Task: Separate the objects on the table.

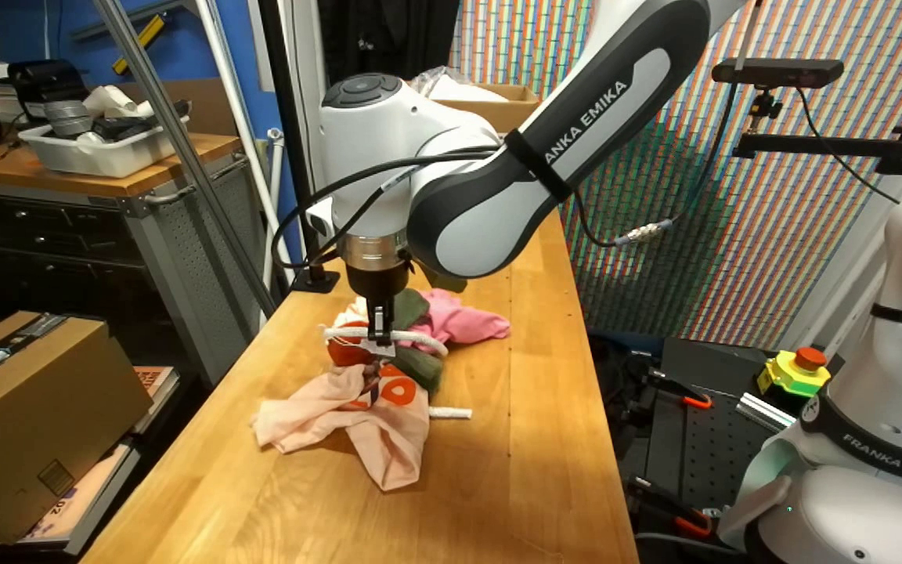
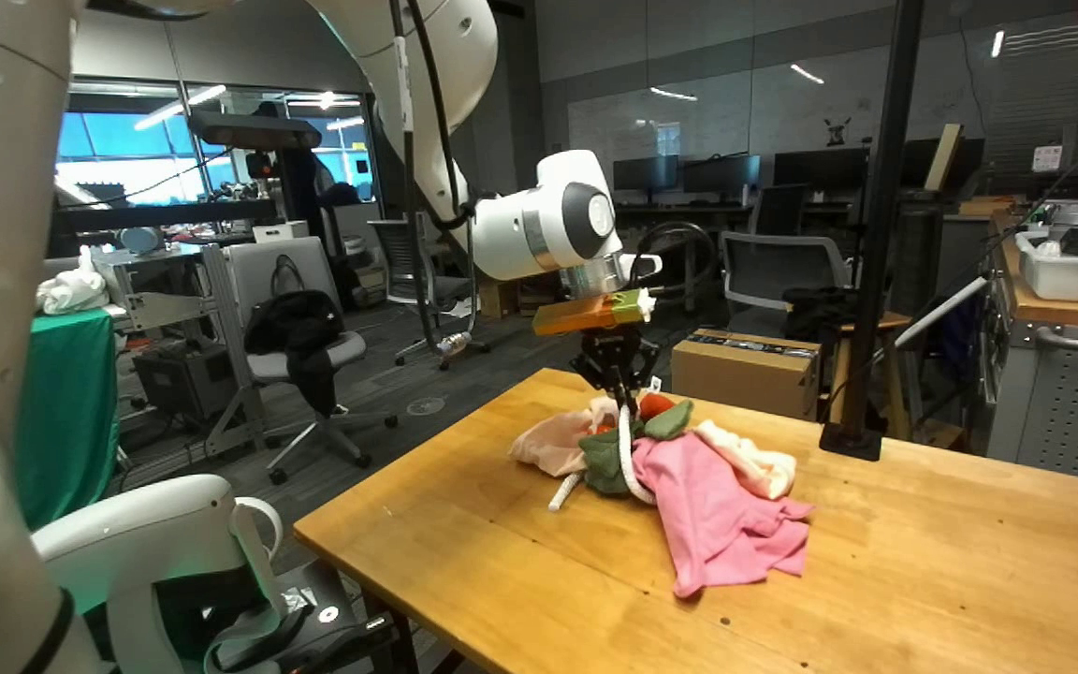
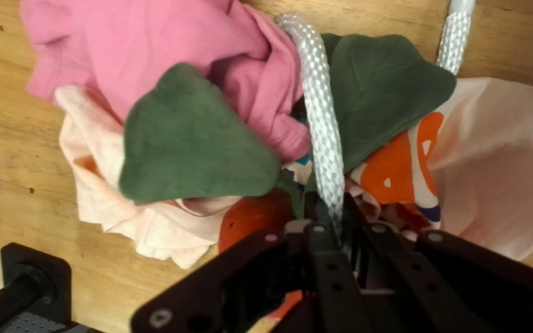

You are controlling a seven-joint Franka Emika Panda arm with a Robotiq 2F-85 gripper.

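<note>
On the wooden table the objects lie in one heap. My gripper points straight down over it, shut on the white rope, which rises in an arch over the pile. Pink cloth spreads to one side, with a cream cloth partly under it. A pale peach cloth with orange print lies on the opposite side. Dark green leaf-shaped pieces sit near the middle in the wrist view. Below the fingers a red-orange item is partly hidden.
A black post on a square base stands on the table close to the heap. An open carton is at the far end in an exterior view. A cardboard box sits off the table, and a second robot arm stands across the table from it.
</note>
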